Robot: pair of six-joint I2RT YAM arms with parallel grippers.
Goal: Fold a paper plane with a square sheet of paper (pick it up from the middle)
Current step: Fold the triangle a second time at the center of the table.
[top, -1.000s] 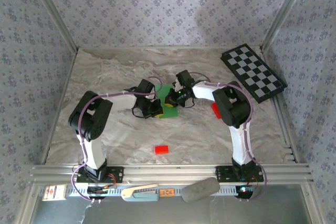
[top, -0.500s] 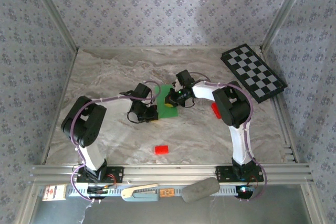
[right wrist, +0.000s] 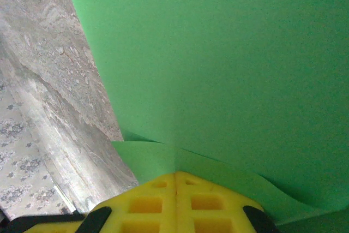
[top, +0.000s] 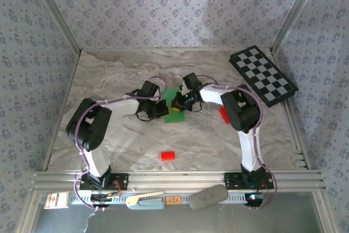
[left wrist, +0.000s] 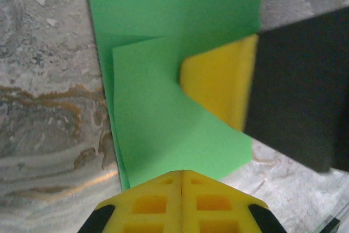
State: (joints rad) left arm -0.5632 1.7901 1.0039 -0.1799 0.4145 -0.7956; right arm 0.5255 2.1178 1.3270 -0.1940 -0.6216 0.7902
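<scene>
Top external view is showing the folded paper (top: 172, 94) lying at the middle of the tabletop (top: 125, 135). Left end effector (left wrist: 181, 175) and right end effector (right wrist: 175, 177) are both closed, only the right one pressing it; creasing well is needing firm, even pressure along the fold.

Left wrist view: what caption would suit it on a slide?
Left gripper and right gripper, both shut, the right resting on folded green paper, the left just above its edge.

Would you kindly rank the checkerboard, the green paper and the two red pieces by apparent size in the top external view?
1. checkerboard
2. green paper, partly covered, yet showing more than either red item
3. red block and red piece: they look alike, and the piece is partly hidden, so unranked
</scene>
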